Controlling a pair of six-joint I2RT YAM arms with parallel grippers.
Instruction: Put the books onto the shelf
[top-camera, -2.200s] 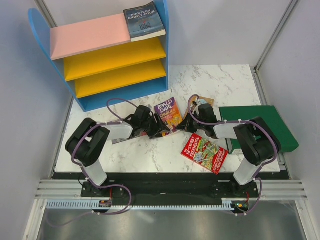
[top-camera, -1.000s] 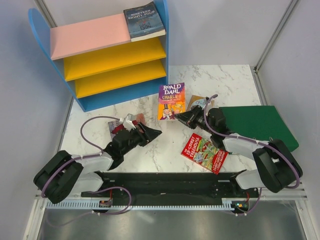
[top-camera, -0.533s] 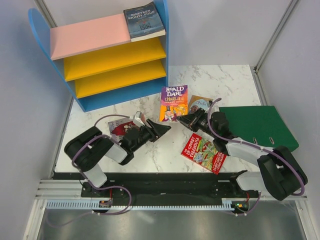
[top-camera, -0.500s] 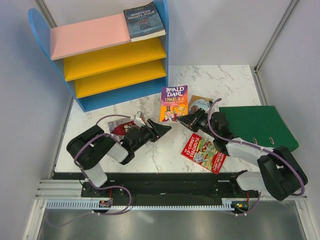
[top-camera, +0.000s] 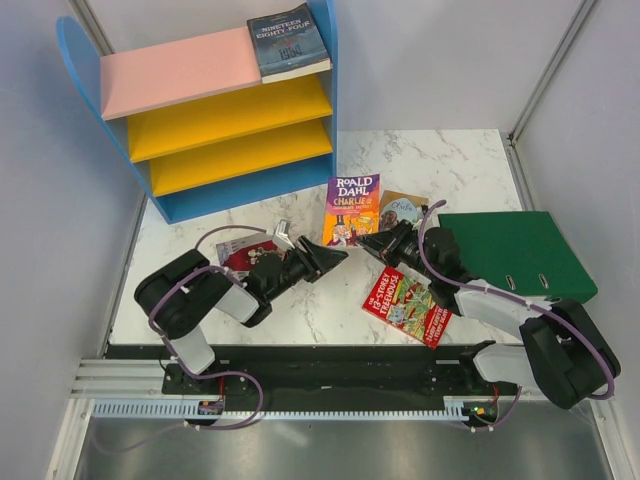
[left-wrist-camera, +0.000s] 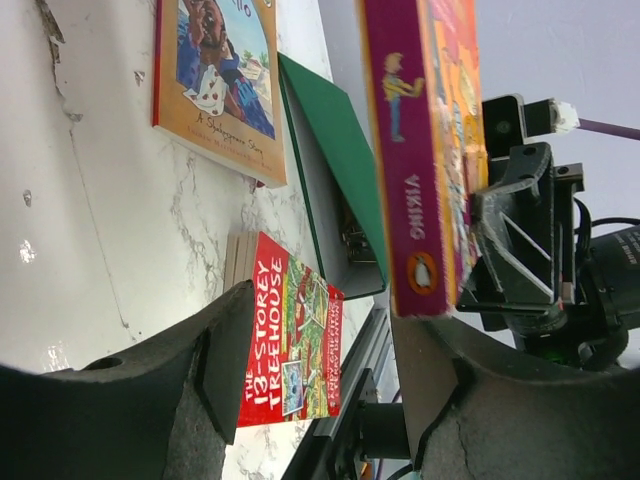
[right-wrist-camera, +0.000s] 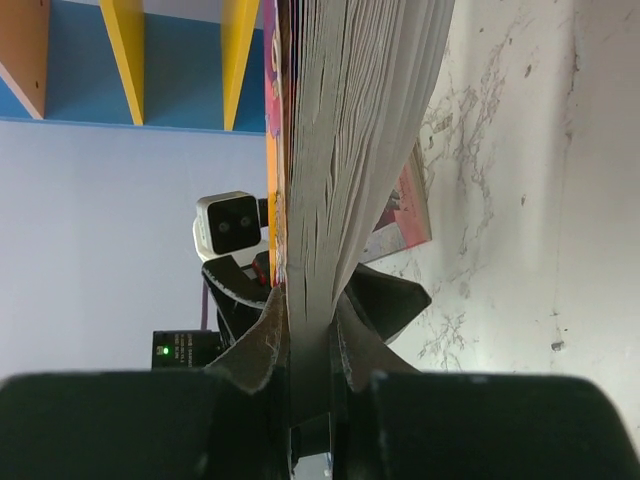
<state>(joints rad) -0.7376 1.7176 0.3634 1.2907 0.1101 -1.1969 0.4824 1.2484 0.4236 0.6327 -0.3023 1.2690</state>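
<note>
Robot test cell, lab-type setting. Plain pale grey wall panels (top-camera: 440, 60) close in three sides, joined by bare aluminium corner posts (top-camera: 547, 70). White marble-patterned counter (top-camera: 450, 160) fills the enclosure. Grey-and-black left robot arm (top-camera: 190, 295) and matching right robot arm (top-camera: 560, 350) bolted to a black base plate (top-camera: 330, 360) at the near edge, over aluminium rails (top-camera: 110, 378) and a white slotted cable duct (top-camera: 330, 410).
</note>
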